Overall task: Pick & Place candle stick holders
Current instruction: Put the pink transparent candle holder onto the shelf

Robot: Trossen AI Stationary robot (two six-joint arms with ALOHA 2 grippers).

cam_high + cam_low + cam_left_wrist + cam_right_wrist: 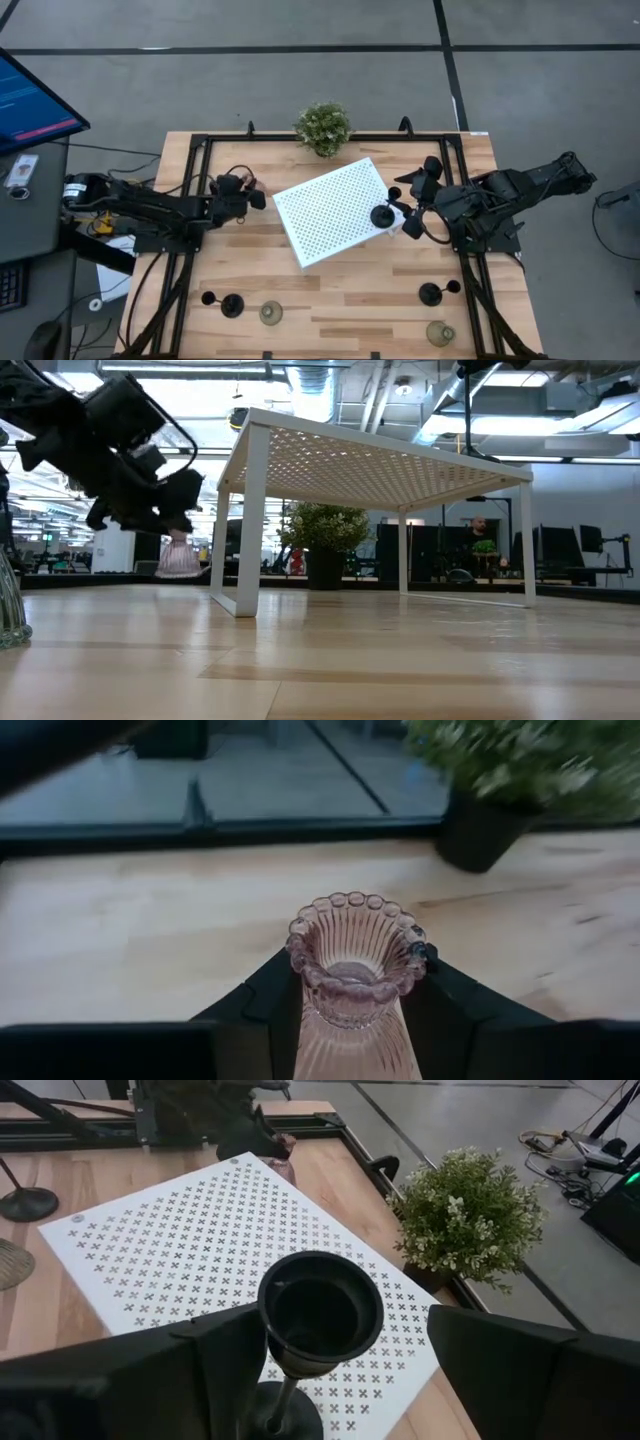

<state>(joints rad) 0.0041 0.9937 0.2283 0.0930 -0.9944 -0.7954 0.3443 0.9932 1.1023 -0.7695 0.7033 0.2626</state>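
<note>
Pink ribbed holder (356, 970) is clasped between the left claw (350, 1010) fingers above the table (340, 290), its base hidden. A black holder (320, 1320) stands on the white tray (200, 1240) between the released right claw (330, 1370) fingers, untouched.

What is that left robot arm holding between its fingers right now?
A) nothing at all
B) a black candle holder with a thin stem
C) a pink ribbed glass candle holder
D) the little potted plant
C: the left wrist view shows the pink glass holder clamped between the left gripper's two dark fingers, with the potted plant standing apart on the table behind it.
</note>
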